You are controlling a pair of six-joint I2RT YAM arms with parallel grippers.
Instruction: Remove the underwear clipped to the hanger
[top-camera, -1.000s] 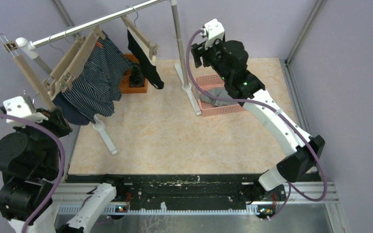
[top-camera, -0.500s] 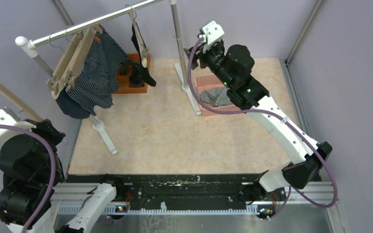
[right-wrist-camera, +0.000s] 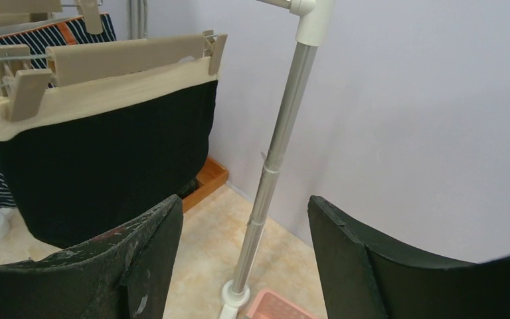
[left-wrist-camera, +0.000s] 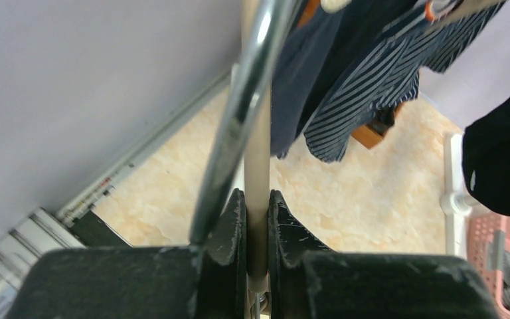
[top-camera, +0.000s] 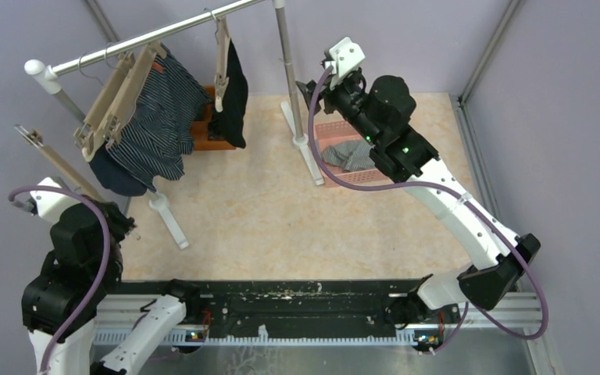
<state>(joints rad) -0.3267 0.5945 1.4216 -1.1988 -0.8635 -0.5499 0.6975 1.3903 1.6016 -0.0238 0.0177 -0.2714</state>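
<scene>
Lavender walls (top-camera: 437,39) box in a pale marbled tabletop (top-camera: 266,211), and from overhead the news is on the left. The left gripper (top-camera: 106,209) has dropped down and away from the rail (top-camera: 164,31), bringing with it the bare hanger (top-camera: 51,156) it held up by the rail end a second ago. That hanger is off the rack with nothing on it. Striped underwear (top-camera: 152,117) hangs clipped at upper left. The black underwear (top-camera: 234,98), swinging wide a moment back, is still swinging. Grey underwear (top-camera: 348,152) lies in the pink basket (top-camera: 355,180). The right gripper (top-camera: 311,86) has edged in beside the rack post (top-camera: 287,62).

Over to the left wrist: the left gripper (left-wrist-camera: 257,199) is clamped tight on the bare hanger (left-wrist-camera: 257,153), whose wire hook runs up past the lens. Striped underwear (left-wrist-camera: 372,73) shows at upper right.

Now the right wrist: the right gripper (right-wrist-camera: 246,206) is spread wide with nothing between the fingers. It faces the black underwear (right-wrist-camera: 106,153), beige waistband pinched in its clip hanger (right-wrist-camera: 126,56). My read is that the black pair comes next, and once it has stopped swaying, those clips will look an easier target.
</scene>
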